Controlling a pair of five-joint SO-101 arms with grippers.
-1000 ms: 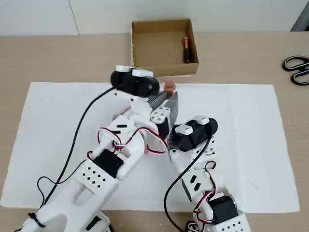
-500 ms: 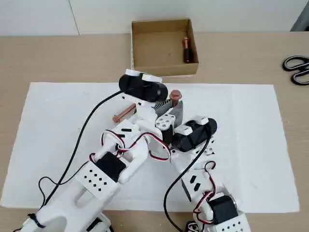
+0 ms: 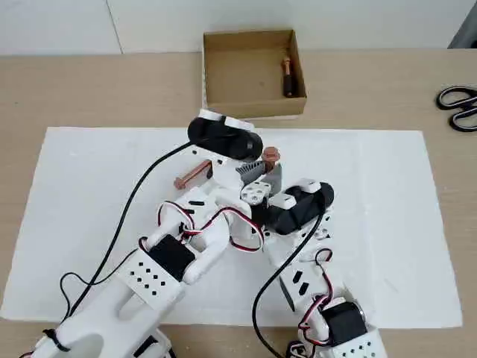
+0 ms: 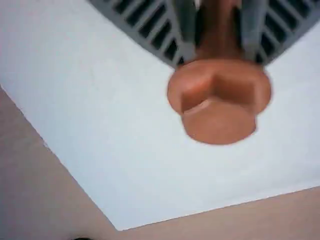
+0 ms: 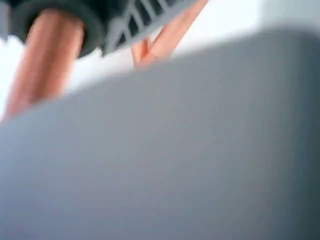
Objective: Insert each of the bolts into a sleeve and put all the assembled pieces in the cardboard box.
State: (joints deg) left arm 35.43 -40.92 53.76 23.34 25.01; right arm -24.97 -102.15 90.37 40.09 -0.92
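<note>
**A:** Where is the bolt relative to the cardboard box?

**B:** Just off the box's front wall, on the side facing the arms. It is held above the white sheet spread over the desk.

**A:** Which arm has it?

**B:** The left arm. The left jaws are closed on the bolt's shank, one grey jaw on each side. The hex head sticks out past their tips.

**A:** And the right arm?

**B:** Its wrist sits right beside the left one, a little farther from the box. I cannot tell whether the right jaws are open or closed.

**A:** Is anything inside the box?

**B:** One copper-and-dark piece, lying along the wall that is on the right in the high view.

**A:** What else is around?

**B:** A loose copper piece lies flat on the sheet. It is farther from the box than the held bolt, below the box's left front corner in the high view. Scissors rest on the bare desk, well apart from the box on its right.
</note>
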